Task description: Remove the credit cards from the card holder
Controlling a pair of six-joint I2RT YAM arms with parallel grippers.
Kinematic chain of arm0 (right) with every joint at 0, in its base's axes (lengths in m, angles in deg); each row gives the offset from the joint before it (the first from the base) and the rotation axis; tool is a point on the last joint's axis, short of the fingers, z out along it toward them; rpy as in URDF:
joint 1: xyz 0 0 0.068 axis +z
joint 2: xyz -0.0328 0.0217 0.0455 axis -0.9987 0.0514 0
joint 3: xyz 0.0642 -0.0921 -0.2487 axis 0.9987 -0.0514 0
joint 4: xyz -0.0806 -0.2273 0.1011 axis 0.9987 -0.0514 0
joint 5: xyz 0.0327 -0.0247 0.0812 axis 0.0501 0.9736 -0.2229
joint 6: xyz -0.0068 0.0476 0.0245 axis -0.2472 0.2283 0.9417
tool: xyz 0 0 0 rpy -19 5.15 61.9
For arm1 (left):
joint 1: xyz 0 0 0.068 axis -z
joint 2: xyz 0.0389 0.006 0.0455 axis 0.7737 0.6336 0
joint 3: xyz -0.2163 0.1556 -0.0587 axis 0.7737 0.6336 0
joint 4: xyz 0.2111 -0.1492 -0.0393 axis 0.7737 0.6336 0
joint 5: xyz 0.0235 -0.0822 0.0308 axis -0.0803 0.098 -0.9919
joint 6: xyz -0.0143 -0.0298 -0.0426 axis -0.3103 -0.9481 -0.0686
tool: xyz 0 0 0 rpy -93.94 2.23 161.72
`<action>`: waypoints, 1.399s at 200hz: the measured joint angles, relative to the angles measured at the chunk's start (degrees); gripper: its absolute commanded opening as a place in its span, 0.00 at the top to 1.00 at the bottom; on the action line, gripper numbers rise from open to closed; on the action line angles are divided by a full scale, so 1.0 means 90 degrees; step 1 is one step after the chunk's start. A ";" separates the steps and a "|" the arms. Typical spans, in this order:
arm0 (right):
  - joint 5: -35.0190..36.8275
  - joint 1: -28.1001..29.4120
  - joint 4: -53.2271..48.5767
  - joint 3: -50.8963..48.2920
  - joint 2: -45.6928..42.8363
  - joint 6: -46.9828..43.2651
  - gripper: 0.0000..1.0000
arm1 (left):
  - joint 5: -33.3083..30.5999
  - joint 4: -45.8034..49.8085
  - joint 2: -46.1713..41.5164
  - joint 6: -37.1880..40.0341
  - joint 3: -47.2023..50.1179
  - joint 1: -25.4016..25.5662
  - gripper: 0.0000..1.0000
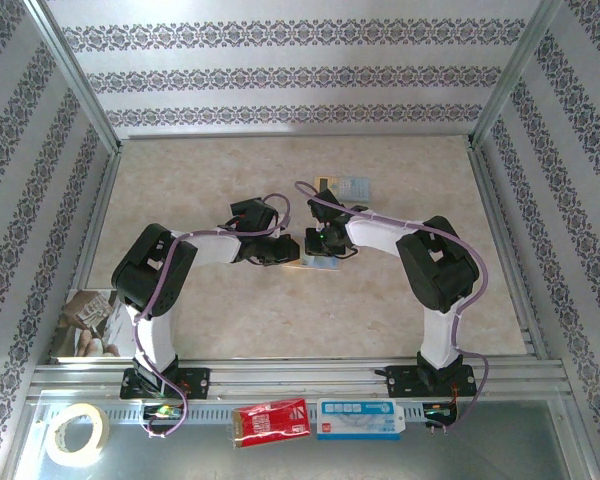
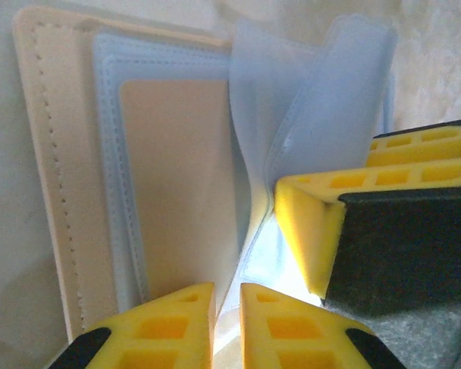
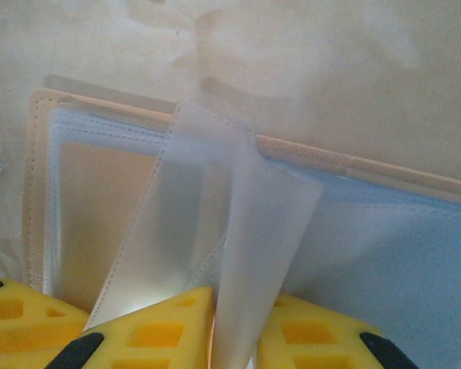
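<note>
Pale marbled table [image 1: 230, 320] between patterned walls. On the near ledge: a blue-and-white box [image 1: 358, 418] and a red packet [image 1: 271, 420], print on both too small to read, then a tape roll [image 1: 52, 438].

At mid-table, under both wrists: the card holder [image 2: 54, 192], spread open. Tan outside with a stitched edge, pale blue see-through sleeves [image 3: 215, 215] inside. Holds a gold-tan card [image 2: 177, 177] in the pocket next to the stitched edge, with no marks legible on its face.

Right gripper [image 3: 232, 340]: yellow fingers nearly together, pinching one sleeve leaf that stands upright between them. Left gripper [image 2: 227, 327]: likewise nearly closed, with a thin pale sleeve edge caught in the narrow gap.
</note>
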 measured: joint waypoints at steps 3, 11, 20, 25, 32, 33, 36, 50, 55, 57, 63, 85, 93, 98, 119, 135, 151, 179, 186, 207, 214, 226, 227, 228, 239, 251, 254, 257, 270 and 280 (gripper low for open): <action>-0.0012 0.0000 0.0002 -0.0007 -0.0007 0.0002 0.78 | -0.0002 -0.0002 0.0000 0.0005 -0.0010 0.0000 0.89; -0.0046 0.0000 -0.0002 -0.0039 -0.0036 0.0005 0.78 | 0.0000 0.0000 0.0000 0.0022 -0.0036 0.0000 0.91; -0.0090 0.0000 0.0005 -0.0087 -0.0075 0.0010 0.76 | -0.0002 0.0000 0.0000 0.0058 -0.0058 0.0000 0.95; -0.0107 0.0000 0.0002 -0.0124 -0.0112 0.0019 0.74 | -0.0002 -0.0002 0.0000 0.0075 -0.0070 0.0000 0.97; -0.0129 0.0000 0.0002 -0.0185 -0.0170 0.0041 0.70 | 0.0000 0.0000 0.0000 0.0109 -0.0085 0.0000 0.99; -0.0134 0.0000 0.0005 -0.0199 -0.0185 0.0041 0.70 | 0.0000 -0.0002 0.0000 0.0109 -0.0085 0.0000 0.99; -0.0136 0.0000 0.0005 -0.0231 -0.0226 0.0085 0.69 | -0.0002 -0.0002 0.0000 0.0102 -0.0087 0.0000 0.99; -0.0163 -0.0002 0.0019 -0.0406 -0.0447 0.0155 0.64 | 0.0002 -0.0002 0.0000 0.0129 -0.0100 0.0000 1.00; -0.0175 -0.0002 0.0034 -0.0483 -0.0566 0.0175 0.62 | 0.0007 0.0000 0.0000 0.0129 -0.0102 0.0000 1.00; -0.0175 -0.0007 0.0041 -0.0505 -0.0595 0.0185 0.61 | 0.0007 0.0000 0.0000 0.0129 -0.0102 0.0000 1.00; -0.0180 -0.0036 0.0070 -0.0590 -0.0750 0.0204 0.60 | 0.0024 0.0000 0.0000 0.0129 -0.0104 0.0000 1.00; -0.0175 -0.0126 0.0265 -0.0903 -0.1331 0.0328 0.57 | 0.0126 -0.0017 0.0000 0.0126 -0.0104 0.0000 1.00; -0.0165 -0.0177 0.0357 -0.1013 -0.1530 0.0355 0.57 | 0.0172 -0.0024 0.0000 0.0124 -0.0104 0.0000 0.99; -0.0146 -0.0216 0.0403 -0.1073 -0.1651 0.0367 0.57 | 0.0219 -0.0032 0.0000 0.0121 -0.0104 0.0000 0.97; -0.0063 -0.0364 0.0568 -0.1314 -0.2055 0.0466 0.57 | 0.0442 -0.0163 0.0000 0.0083 -0.0104 0.0005 0.88; -0.0012 -0.0457 0.0682 -0.1464 -0.2237 0.0525 0.57 | 0.0595 -0.0325 0.0000 -0.0027 -0.0102 0.0027 0.72; 0.0039 -0.0520 0.0765 -0.1598 -0.2356 0.0563 0.56 | 0.0721 -0.0534 0.0000 -0.0085 -0.0085 0.0085 0.65; 0.0041 -0.0573 0.0826 -0.1695 -0.2397 0.0648 0.57 | 0.0899 -0.0804 0.0000 -0.0219 -0.0080 0.0199 0.57; 0.0041 -0.0583 0.0826 -0.1700 -0.2397 0.0651 0.57 | 0.0935 -0.0872 0.0000 -0.0245 -0.0080 0.0219 0.56; 0.0044 -0.0585 0.0869 -0.1710 -0.2412 0.0675 0.57 | 0.0979 -0.0998 0.0000 -0.0308 -0.0080 0.0287 0.55; 0.0051 -0.0585 0.0884 -0.1729 -0.2438 0.0680 0.57 | 0.0981 -0.1030 0.0000 -0.0318 -0.0080 0.0321 0.54; 0.0078 -0.0617 0.0906 -0.1795 -0.2518 0.0699 0.57 | 0.0979 -0.1066 0.0002 -0.0350 -0.0083 0.0391 0.54; 0.0078 -0.0619 0.0906 -0.1800 -0.2521 0.0699 0.57 | 0.0979 -0.1069 0.0002 -0.0355 -0.0083 0.0396 0.54; 0.0080 -0.0622 0.0908 -0.1804 -0.2526 0.0702 0.57 | 0.0981 -0.1069 0.0002 -0.0357 -0.0083 0.0403 0.54; 0.0121 -0.0670 0.0925 -0.1870 -0.2628 0.0748 0.57 | 0.0979 -0.1073 0.0034 -0.0367 -0.0102 0.0476 0.54; 0.0182 -0.0748 0.0957 -0.1955 -0.2754 0.0811 0.57 | 0.0976 -0.1071 0.0109 -0.0389 -0.0163 0.0556 0.54; 0.0202 -0.0767 0.0967 -0.1979 -0.2793 0.0826 0.57 | 0.0974 -0.1071 0.0138 -0.0389 -0.0180 0.0585 0.54; 0.0214 -0.0792 0.0979 -0.2004 -0.2827 0.0845 0.57 | 0.0974 -0.1069 0.0158 -0.0389 -0.0194 0.0595 0.54; 0.0255 -0.0884 0.1025 -0.2098 -0.2956 0.0874 0.57 | 0.0974 -0.1047 0.0211 -0.0386 -0.0240 0.0653 0.51; 0.0265 -0.0933 0.1059 -0.2147 -0.3021 0.0911 0.57 | 0.0950 -0.0998 0.0204 -0.0357 -0.0260 0.0665 0.47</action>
